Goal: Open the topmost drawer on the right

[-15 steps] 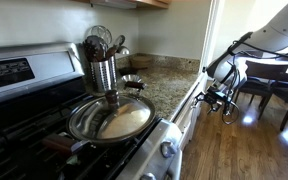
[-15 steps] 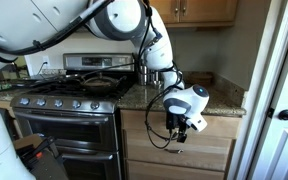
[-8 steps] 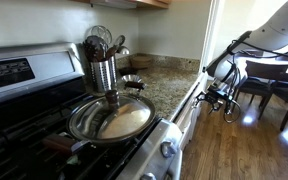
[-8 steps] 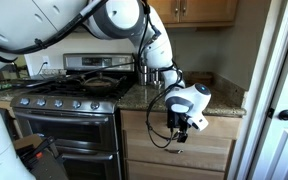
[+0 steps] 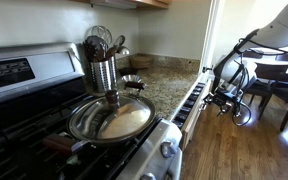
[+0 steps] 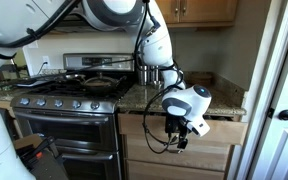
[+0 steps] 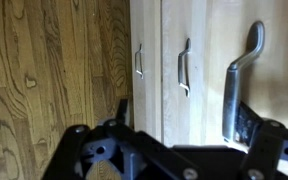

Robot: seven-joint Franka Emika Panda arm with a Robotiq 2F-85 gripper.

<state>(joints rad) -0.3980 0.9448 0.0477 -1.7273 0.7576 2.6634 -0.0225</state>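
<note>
Along the left of both exterior views we see the stove (image 6: 64,105), with a pan (image 5: 109,118) on its burners and a metal utensil holder (image 5: 102,68) standing just behind. To the right of these runs the speckled stone countertop (image 5: 164,85).

Just under the countertop's edge sits the topmost drawer (image 5: 192,98), standing partly out from the cabinet. Rows of small dark jars show in the gap. Its long axis follows the countertop's edge, lying level across the frame where we see it from the front (image 6: 224,130), and its front faces out into the room.

Right of centre, the hand (image 5: 227,95) is at the drawer's front. In the wrist view the wood floor (image 7: 44,70) fills the left, and the drawer fronts run as upright strips. The hand (image 7: 180,115) rises from the bottom with its fingers (image 7: 121,108) apart. The long handle (image 7: 239,70) at the right runs down to the right-hand finger, though we cannot tell whether they touch.
</note>
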